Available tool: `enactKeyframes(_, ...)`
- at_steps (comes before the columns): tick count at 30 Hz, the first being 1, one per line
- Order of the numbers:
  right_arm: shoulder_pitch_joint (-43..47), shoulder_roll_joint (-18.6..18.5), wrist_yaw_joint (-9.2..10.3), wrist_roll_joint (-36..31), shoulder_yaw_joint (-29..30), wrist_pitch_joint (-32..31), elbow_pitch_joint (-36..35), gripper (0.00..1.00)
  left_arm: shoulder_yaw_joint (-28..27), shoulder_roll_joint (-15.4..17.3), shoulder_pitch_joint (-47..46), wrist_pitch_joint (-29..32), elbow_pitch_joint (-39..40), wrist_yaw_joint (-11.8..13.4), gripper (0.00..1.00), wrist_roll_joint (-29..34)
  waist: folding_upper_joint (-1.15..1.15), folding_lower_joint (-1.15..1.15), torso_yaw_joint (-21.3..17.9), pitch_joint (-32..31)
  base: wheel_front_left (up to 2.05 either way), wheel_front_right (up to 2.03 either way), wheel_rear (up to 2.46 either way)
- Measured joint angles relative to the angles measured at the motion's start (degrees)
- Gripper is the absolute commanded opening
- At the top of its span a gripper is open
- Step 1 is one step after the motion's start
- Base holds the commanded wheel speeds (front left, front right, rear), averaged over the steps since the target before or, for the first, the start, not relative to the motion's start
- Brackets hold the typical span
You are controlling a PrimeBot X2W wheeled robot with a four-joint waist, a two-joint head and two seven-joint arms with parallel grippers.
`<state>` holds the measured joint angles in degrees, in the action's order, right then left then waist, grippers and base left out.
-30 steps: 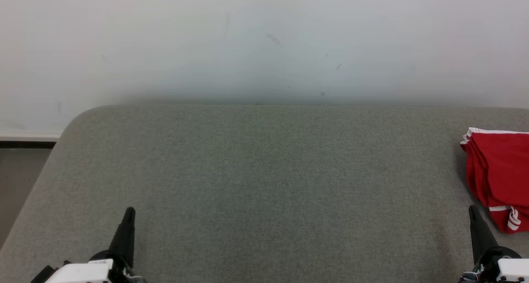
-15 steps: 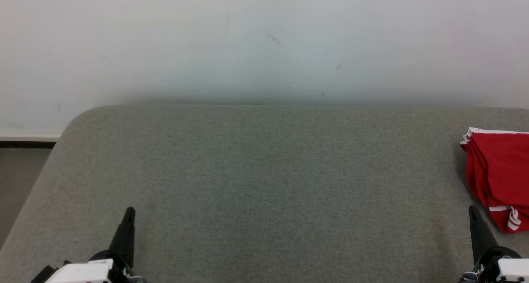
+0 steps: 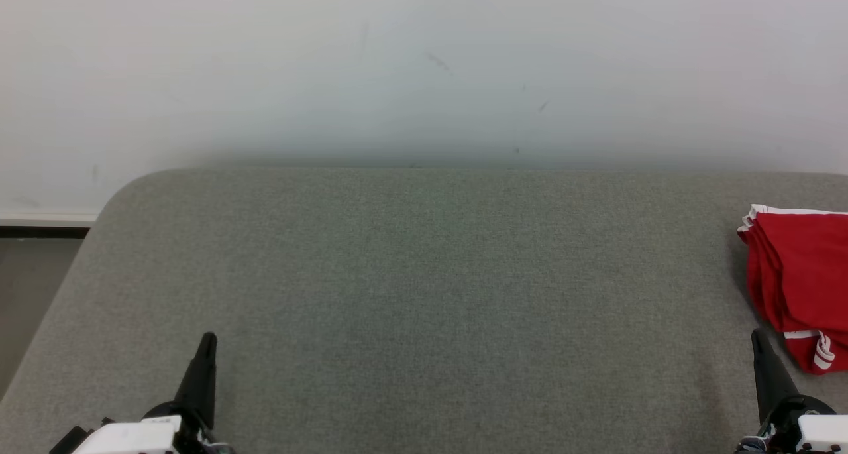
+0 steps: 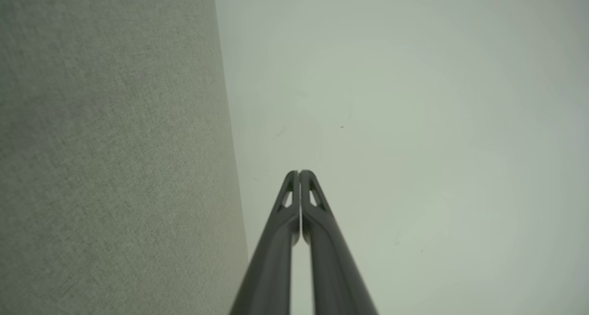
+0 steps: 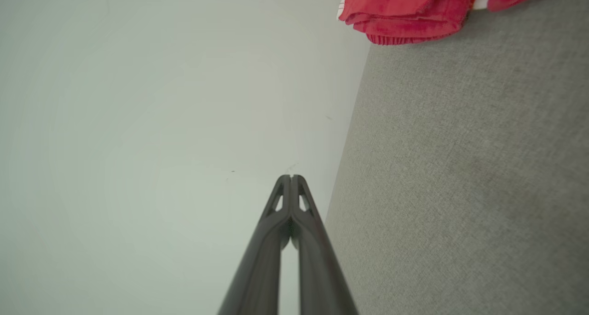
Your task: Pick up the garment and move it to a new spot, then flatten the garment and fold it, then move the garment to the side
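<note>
Grey padded table point(image 3: 424, 295), seen from my head and from both wrists. Nearest, at the lower left, my left claw point(image 3: 207, 340) points away from me over the cloth, its two fingers pressed together on nothing. At the lower right, my right claw point(image 3: 757, 336) is likewise drawn together and empty; each wrist view shows the fingertips meeting. Just beyond the right claw and to its outer side, cut off by the right border of the head view, lies the red garment point(image 3: 798, 282) with white trim. It is folded into a compact stack of layers and is apart from both claws. Farthest, a pale wall point(image 3: 424, 63) rises behind the table. Judged from this layout, the lifting, flattening, folding and setting aside all look done; nothing seems left to do but keep the arms clear
</note>
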<state>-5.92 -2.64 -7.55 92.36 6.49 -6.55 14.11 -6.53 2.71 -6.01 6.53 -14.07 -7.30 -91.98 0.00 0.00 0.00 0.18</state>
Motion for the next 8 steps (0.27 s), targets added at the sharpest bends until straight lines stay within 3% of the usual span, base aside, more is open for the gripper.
enactKeyframes(8, 0.00, 0.00, 0.00, 0.00, 0.00, 0.00, 0.00, 0.00, 0.00, 0.00, 0.00, 0.00, 0.00, 0.00, 0.00, 0.00, 0.00, 0.00, 0.00, 0.00, 0.00, 0.00, 0.00)
